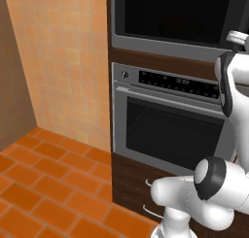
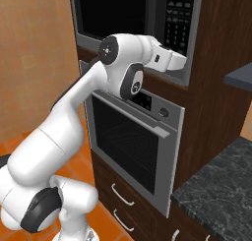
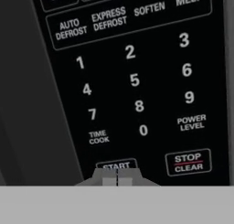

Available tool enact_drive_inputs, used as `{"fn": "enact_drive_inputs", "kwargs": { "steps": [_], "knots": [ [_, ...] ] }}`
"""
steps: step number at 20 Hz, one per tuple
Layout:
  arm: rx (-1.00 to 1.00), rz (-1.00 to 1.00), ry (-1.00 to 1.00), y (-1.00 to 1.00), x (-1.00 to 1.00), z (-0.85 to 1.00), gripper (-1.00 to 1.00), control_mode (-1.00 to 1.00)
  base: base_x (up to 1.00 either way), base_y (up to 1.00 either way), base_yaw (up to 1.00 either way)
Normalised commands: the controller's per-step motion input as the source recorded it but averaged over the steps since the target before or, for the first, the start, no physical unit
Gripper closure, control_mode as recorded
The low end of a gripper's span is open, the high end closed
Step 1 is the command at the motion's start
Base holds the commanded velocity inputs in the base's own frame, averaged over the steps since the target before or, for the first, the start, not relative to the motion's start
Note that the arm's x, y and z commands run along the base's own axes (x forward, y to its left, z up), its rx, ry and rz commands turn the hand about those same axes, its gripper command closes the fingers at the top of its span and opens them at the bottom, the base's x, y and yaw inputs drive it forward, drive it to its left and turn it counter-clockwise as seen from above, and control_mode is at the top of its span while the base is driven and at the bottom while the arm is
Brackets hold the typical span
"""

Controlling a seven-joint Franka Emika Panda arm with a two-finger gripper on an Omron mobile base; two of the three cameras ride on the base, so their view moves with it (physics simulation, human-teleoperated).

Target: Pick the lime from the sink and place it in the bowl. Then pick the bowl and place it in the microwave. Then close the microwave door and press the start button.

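Fingers (image 3: 109, 176) pinched together with nothing between them, the gripper (image 3: 117, 177) sits right at the START button (image 3: 116, 166) on the microwave (image 2: 170, 36) keypad, whose door looks shut above the steel-fronted oven (image 1: 170, 125). From where I stand the risk is drift: STOP/CLEAR (image 3: 188, 162) lies just beside it, and a sideways slip or an off-square push could hit that, or miss the pad altogether

Orange tiled floor (image 1: 44, 183) runs up to the dark wood cabinet (image 1: 129, 183). A black speckled tabletop (image 2: 221, 186) sits right of the oven (image 2: 133, 146).
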Motion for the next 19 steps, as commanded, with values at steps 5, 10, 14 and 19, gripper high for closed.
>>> {"fn": "enact_drive_inputs", "kwargs": {
  "steps": [5,10,14,19],
  "knots": [
    [0.0,0.01,0.0,-0.05,0.22,-0.23,1.0,-1.0,0.0,0.0,0.0],
    [0.09,0.28,0.0,-0.25,0.81,-0.4,1.0,-1.0,0.0,0.0,0.0],
    [0.16,0.44,0.0,-0.49,0.95,-0.4,1.0,-1.0,0.0,0.0,0.0],
    [0.08,0.3,0.0,-0.18,0.5,-0.23,1.0,-1.0,0.0,0.0,0.0]
  ]
}}
